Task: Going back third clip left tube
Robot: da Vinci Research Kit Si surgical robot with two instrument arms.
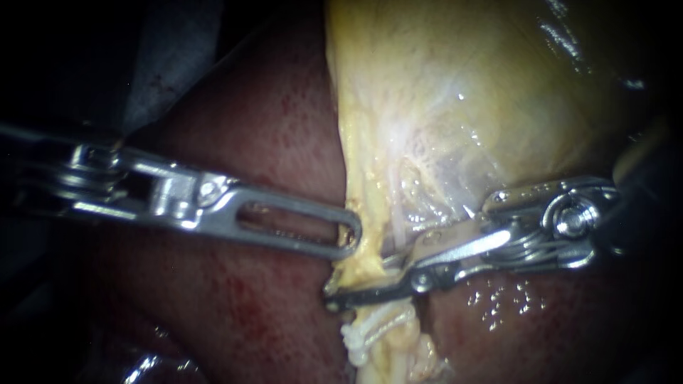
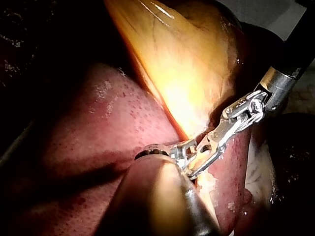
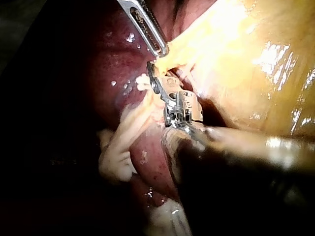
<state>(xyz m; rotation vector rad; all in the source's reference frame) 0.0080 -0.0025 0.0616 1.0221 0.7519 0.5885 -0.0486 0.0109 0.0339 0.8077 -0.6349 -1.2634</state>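
Observation:
The yellow gallbladder (image 1: 462, 85) narrows into a pale tube (image 1: 366, 267) that runs down over the dark red liver (image 1: 235, 128). My left instrument (image 1: 350, 238) comes in from the left, its slotted jaws shut on the yellow tissue at the tube's left edge. From the right, my right instrument (image 1: 359, 281) reaches across the tube with a gap between its jaws; one jaw lies in front of the tube and the other passes behind it. Twisted white strands (image 1: 370, 327) sit on the tube just below these jaws. The right wrist view shows the same jaws (image 3: 160, 81) beside the tube (image 3: 133, 123).
Liver surrounds the tube on both sides, wet and glistening at the lower right (image 1: 498, 299). The gallbladder wall (image 2: 187, 59) hangs over both instruments. A grey drape (image 1: 171, 64) shows at the upper left.

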